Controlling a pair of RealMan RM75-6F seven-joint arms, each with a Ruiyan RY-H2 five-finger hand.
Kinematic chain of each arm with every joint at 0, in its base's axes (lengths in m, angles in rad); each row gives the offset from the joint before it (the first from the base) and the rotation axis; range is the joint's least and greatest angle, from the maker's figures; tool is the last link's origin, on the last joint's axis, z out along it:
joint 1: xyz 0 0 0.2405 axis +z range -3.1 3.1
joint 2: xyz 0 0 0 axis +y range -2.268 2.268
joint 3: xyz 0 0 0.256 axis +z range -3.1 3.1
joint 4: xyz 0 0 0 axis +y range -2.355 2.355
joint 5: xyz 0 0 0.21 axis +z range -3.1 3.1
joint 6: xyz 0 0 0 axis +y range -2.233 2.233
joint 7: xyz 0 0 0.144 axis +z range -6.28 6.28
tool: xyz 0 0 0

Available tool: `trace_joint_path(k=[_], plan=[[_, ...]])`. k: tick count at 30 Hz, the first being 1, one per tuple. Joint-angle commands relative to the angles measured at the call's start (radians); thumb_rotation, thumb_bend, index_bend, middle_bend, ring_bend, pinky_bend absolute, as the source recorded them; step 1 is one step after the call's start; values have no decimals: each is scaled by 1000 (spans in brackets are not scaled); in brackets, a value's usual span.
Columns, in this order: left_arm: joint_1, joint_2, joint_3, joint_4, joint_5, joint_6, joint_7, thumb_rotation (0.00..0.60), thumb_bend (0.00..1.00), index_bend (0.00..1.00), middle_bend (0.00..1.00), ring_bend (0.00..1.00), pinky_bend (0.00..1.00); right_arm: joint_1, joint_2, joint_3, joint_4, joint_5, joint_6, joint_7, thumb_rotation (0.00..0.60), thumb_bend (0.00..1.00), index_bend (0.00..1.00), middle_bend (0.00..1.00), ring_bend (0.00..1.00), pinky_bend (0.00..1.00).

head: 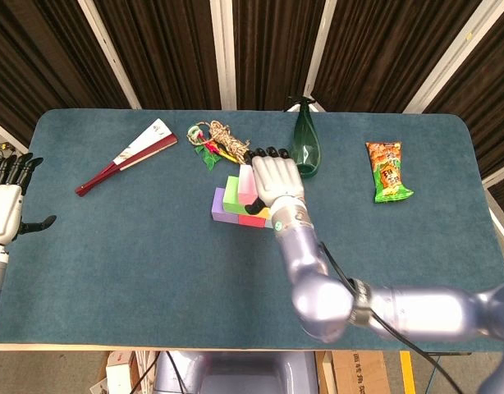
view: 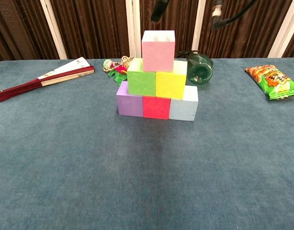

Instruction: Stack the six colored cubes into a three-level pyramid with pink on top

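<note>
Lab: curtained backdrop [view: 89, 24], felt-covered table [view: 65, 167].

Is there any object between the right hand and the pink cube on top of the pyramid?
Nothing visible does. In the chest view the pink cube sits alone on the green cube and yellow cube, and the right hand is above it with only open air between them. The green bottle lies behind, to the side.

Six-cube pyramid [view: 157, 85] stands complete, pink cube [view: 158, 44] on top.

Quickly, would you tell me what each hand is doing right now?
Left hand: open, holding nothing, at the table's left edge.
Right hand: open, above the pink cube, not gripping it.
</note>
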Motion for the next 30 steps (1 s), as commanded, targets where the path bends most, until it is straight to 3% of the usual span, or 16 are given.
trace_joint_path(k=[1,3,7,12,16,18,24,28,30], plan=[[22,2,17,-24,49,46,2,600,202,113,38,0,0,-210,201,16,-310,-202,107,155,600,250,163,138,50,11],[33,3,25,-30,64,63,1,600,202,113,38,0,0,-301,258,-5,-388,-301,105,215,600,250,163,138,50,11],[65,6,47,-46,91,97,-11,600,202,113,38,0,0,-474,321,-94,-388,-552,10,340,600,249,163,138,50,11],[134,-14,111,-60,182,167,-66,600,203,113,38,0,0,-765,380,-273,-388,-1016,-106,573,600,250,163,138,50,11],[185,-40,157,-20,265,240,-82,600,203,112,36,0,0,-948,383,-419,-384,-1343,-50,679,600,250,163,138,50,11],[214,-60,174,4,293,279,-88,600,202,112,34,0,0,-1025,351,-509,-331,-1497,0,700,600,250,163,138,50,11],[266,-110,203,71,347,348,-114,600,203,112,28,0,0,-1163,223,-687,-117,-1847,127,794,600,250,163,127,50,10],[284,-131,228,100,360,338,-94,600,203,112,21,0,0,-1222,153,-766,36,-1948,177,811,600,250,163,109,50,1],[285,-125,226,89,353,330,-68,600,203,112,18,0,0,-1241,120,-770,91,-1964,210,803,600,250,163,104,50,0]])
